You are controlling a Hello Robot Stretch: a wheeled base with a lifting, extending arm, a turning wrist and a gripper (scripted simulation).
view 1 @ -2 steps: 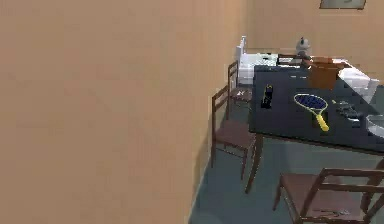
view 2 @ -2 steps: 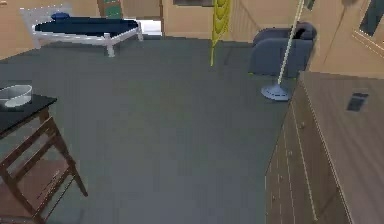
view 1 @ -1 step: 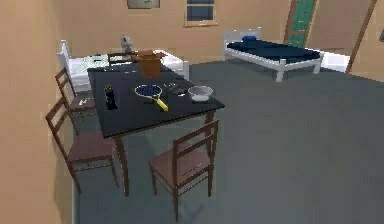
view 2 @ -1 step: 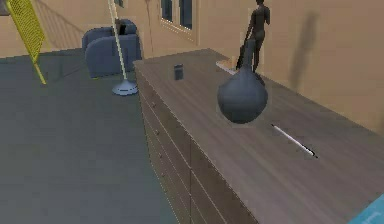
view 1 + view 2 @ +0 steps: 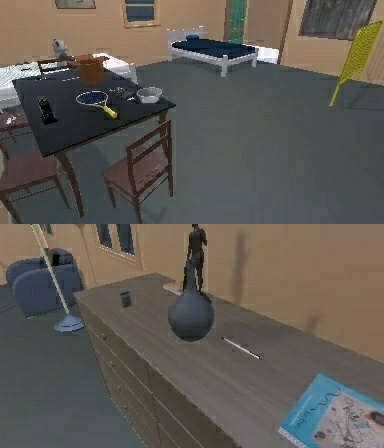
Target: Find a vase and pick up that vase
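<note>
A dark grey vase [image 5: 190, 316] with a round body and a thin neck is in the arm side view, at the middle of a long wooden dresser top [image 5: 210, 364]. Right behind its neck stands a dark statue of a figure [image 5: 197, 249], close to the tan wall.
The dresser also carries a small dark box [image 5: 126, 299], a thin pen-like stick [image 5: 240, 348] and a blue magazine [image 5: 335, 414]. A floor lamp [image 5: 68, 322] and blue armchair [image 5: 40, 279] stand beyond. Ahead: a dark table [image 5: 60, 130] with a racket [image 5: 95, 100] and bowl [image 5: 149, 95], chairs [image 5: 140, 165], a bed [image 5: 212, 50].
</note>
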